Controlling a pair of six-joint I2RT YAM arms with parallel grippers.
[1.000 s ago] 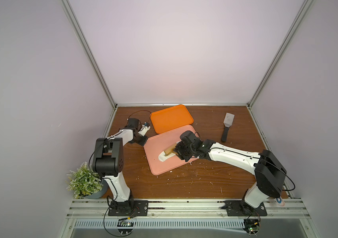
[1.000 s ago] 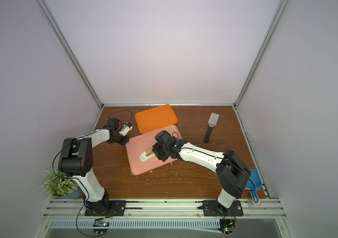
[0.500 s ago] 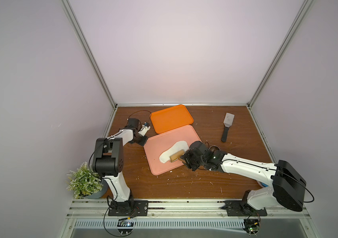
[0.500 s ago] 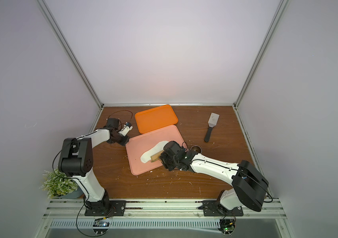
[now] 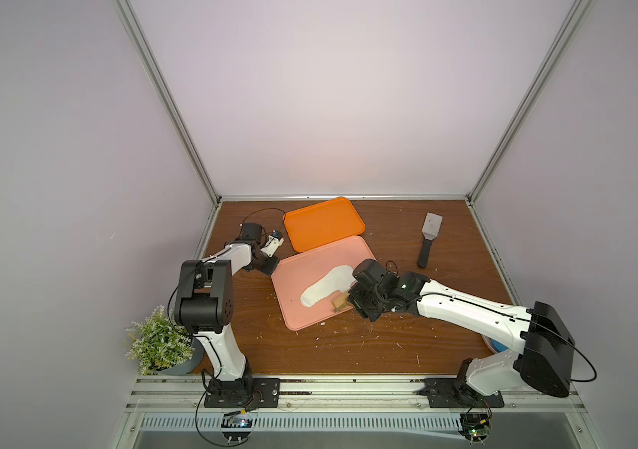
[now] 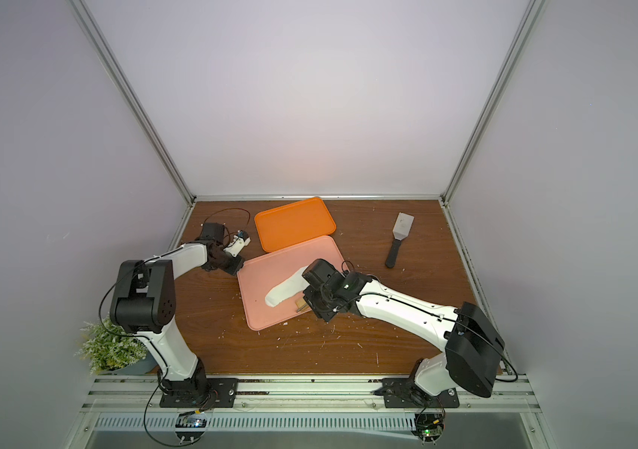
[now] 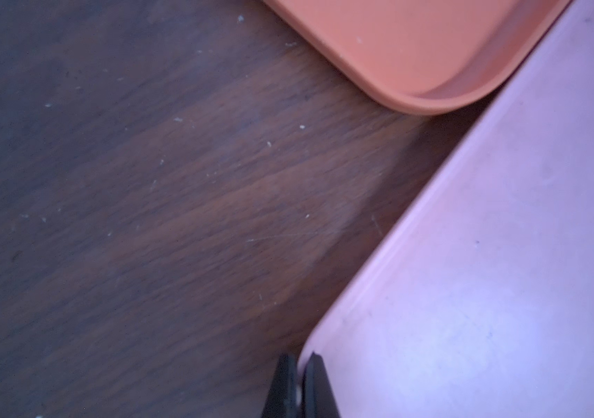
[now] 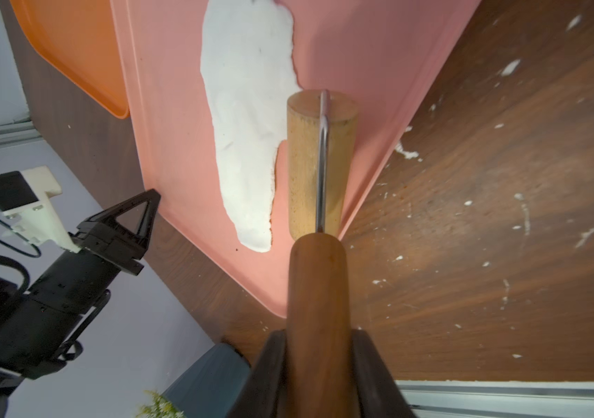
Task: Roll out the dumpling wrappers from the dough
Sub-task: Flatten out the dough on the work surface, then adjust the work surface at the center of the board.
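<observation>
A long, uneven white sheet of dough (image 5: 323,288) (image 6: 285,290) (image 8: 248,108) lies on the pink tray (image 5: 302,268) (image 6: 267,272) (image 8: 172,108). No round dumpling wrappers are in view. My right gripper (image 8: 319,334) (image 5: 356,302) is shut on the dark handle of a wooden roller (image 8: 319,163) (image 5: 339,306) (image 6: 300,302). The roller rests on the tray just beside the dough's near end, by the tray's front rim. At the tray's far-left corner, my left gripper (image 7: 300,362) (image 5: 272,268) (image 6: 237,266) is shut on the rim.
An orange tray (image 5: 323,223) touches the pink one at the back. A metal spatula (image 5: 428,241) lies at the back right. A potted plant (image 5: 160,342) stands at the front left. White dough crumbs dot the wooden table (image 5: 348,346).
The right arm has drawn the roller back along the dough, from its far part to its near end by the tray's rim, uncovering the sheet. The left arm has not moved.
</observation>
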